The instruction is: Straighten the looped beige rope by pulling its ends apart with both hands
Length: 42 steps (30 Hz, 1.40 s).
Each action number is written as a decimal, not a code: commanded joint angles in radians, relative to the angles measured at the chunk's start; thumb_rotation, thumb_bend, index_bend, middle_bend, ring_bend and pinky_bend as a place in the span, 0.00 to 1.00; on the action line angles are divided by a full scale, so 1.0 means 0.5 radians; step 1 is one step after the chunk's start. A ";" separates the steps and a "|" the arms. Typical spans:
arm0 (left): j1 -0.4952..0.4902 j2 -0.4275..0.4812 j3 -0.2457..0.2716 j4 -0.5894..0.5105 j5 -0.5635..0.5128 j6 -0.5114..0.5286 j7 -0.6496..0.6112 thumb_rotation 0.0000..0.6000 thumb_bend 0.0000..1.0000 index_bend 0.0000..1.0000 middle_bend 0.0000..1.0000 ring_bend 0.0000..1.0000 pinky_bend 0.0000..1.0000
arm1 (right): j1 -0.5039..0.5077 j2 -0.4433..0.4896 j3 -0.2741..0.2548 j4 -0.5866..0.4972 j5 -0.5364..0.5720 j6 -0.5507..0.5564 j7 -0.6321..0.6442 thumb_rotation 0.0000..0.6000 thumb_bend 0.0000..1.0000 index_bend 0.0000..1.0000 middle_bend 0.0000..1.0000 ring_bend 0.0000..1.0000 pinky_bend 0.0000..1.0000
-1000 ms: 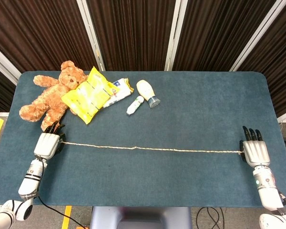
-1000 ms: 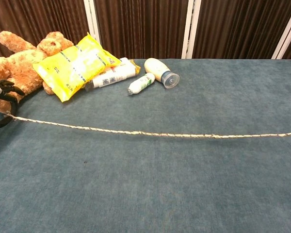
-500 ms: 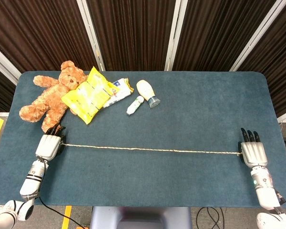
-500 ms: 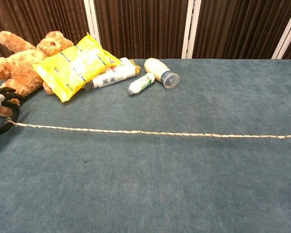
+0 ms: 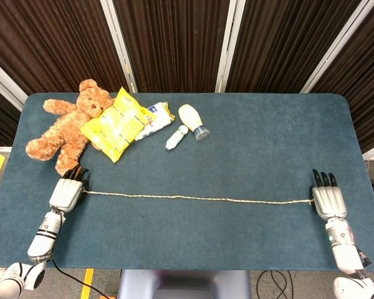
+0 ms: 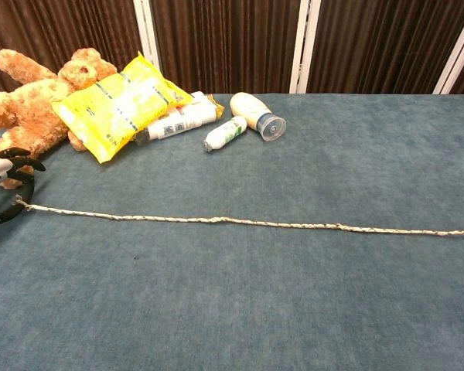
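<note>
The beige rope [image 5: 196, 199] lies stretched in a nearly straight line across the blue table [image 5: 255, 149], with no loop in it. My left hand [image 5: 67, 192] pinches its left end at the thumb side, the other fingers pointing away toward the teddy bear's leg. In the chest view that hand [image 6: 1, 189] sits at the left edge with the frayed rope [image 6: 216, 220] tip at its thumb. My right hand [image 5: 328, 200] holds the right end against its inner side, fingers extended forward. The right hand is outside the chest view.
At the back left lie a brown teddy bear [image 5: 65, 128], a yellow snack bag [image 5: 115, 124], a white tube [image 5: 154, 121], a small white bottle [image 5: 176, 137] and a cream bottle [image 5: 192, 119]. The bear's leg is close to my left hand.
Both hands have moved down toward the table top, carrying the rope with them. The rope now rests lower on the table and is slightly less taut.
</note>
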 commanded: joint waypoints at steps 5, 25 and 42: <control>0.005 0.003 0.011 -0.009 0.008 -0.011 -0.001 1.00 0.48 0.25 0.15 0.03 0.19 | 0.012 0.008 -0.008 -0.014 0.035 -0.050 -0.057 1.00 0.55 0.53 0.09 0.00 0.00; 0.140 0.406 0.023 -0.605 -0.014 0.109 0.009 1.00 0.44 0.00 0.01 0.00 0.18 | -0.010 0.167 -0.031 -0.224 0.171 -0.044 -0.266 1.00 0.29 0.00 0.00 0.00 0.00; 0.755 1.072 0.270 -1.599 0.354 1.133 0.026 1.00 0.43 0.00 0.00 0.00 0.13 | -0.609 0.475 -0.353 -0.675 -0.941 1.309 0.418 1.00 0.29 0.00 0.00 0.00 0.00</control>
